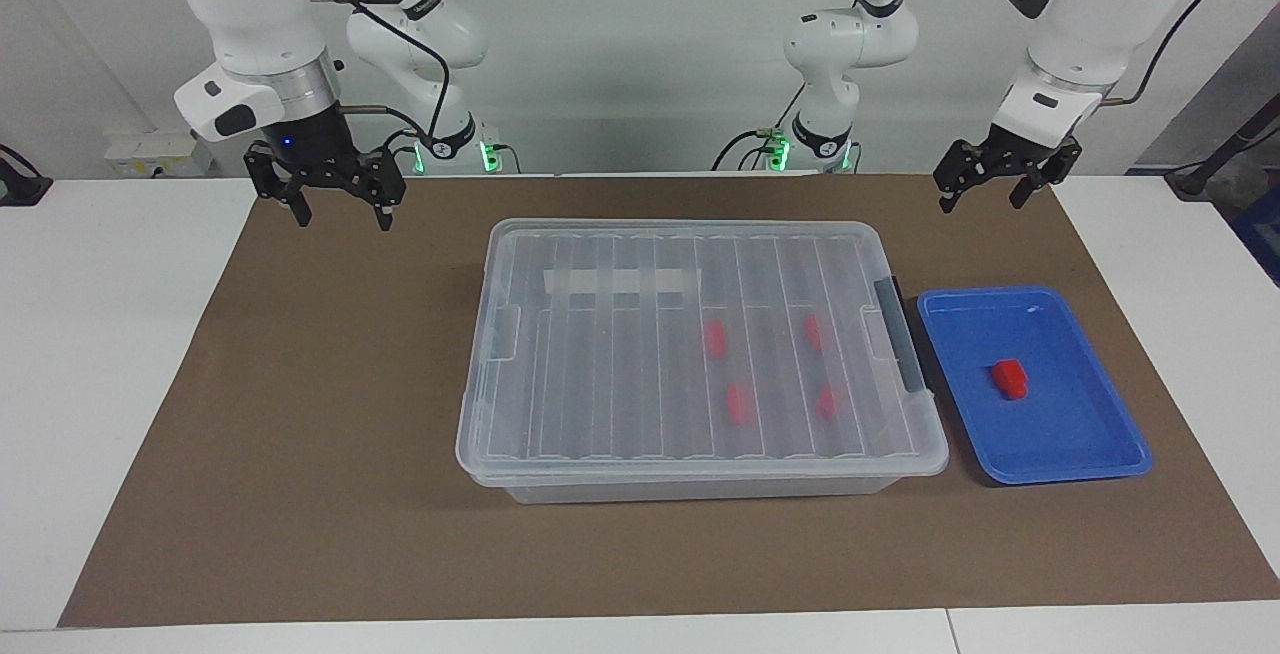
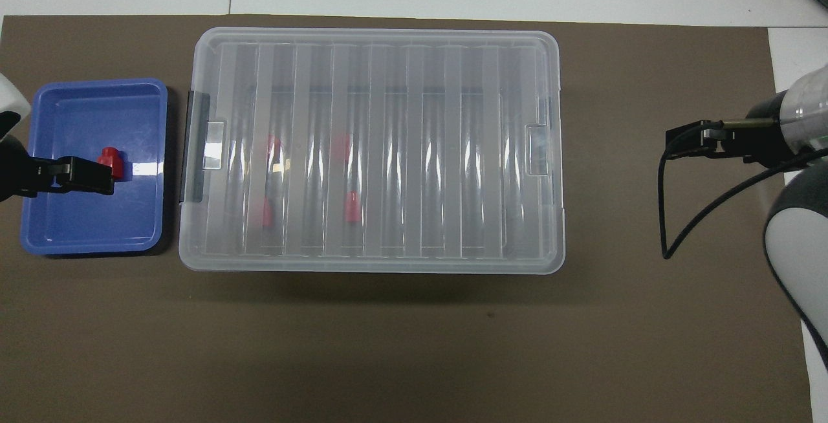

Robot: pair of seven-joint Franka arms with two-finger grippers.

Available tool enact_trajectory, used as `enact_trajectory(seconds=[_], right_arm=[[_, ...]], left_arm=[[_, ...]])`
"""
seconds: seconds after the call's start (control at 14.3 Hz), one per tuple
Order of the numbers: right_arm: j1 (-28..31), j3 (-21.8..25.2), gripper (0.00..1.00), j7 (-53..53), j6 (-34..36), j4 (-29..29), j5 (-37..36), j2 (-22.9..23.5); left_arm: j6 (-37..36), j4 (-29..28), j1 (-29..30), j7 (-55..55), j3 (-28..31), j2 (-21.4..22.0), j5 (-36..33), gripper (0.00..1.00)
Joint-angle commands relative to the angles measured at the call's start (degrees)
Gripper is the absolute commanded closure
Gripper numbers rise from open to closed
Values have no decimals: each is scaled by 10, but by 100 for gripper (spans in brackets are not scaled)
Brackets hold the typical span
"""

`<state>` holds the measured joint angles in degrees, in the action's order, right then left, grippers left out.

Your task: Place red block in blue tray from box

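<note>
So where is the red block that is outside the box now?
The red block lies alone in the blue tray, near its middle; the tray sits beside the box, at the left arm's end of the table.

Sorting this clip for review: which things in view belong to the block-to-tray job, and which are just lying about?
Job:
- red block, lying in the blue tray
- box, lid shut, four more red blocks inside
- left gripper and right gripper, both open, holding nothing

Lying about:
- brown mat
</note>
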<state>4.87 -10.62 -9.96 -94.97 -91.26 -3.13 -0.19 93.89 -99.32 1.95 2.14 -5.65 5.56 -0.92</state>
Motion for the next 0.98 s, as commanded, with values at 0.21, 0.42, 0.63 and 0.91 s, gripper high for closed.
enact_trajectory(seconds=[0.21, 0.42, 0.63, 0.91], right_arm=[[-6, 9, 0, -9, 49, 13, -1, 4], [-54, 66, 0, -11, 61, 8, -1, -4], [-89, 95, 0, -15, 74, 0, -1, -12], [-90, 101, 0, -8, 74, -2, 2, -14]], left_arm=[[-6, -6, 2, 3, 1, 8, 4, 0], [-6, -6, 2, 3, 1, 8, 4, 0], [-6, -6, 2, 3, 1, 8, 4, 0], [-6, -6, 2, 3, 1, 8, 4, 0]])
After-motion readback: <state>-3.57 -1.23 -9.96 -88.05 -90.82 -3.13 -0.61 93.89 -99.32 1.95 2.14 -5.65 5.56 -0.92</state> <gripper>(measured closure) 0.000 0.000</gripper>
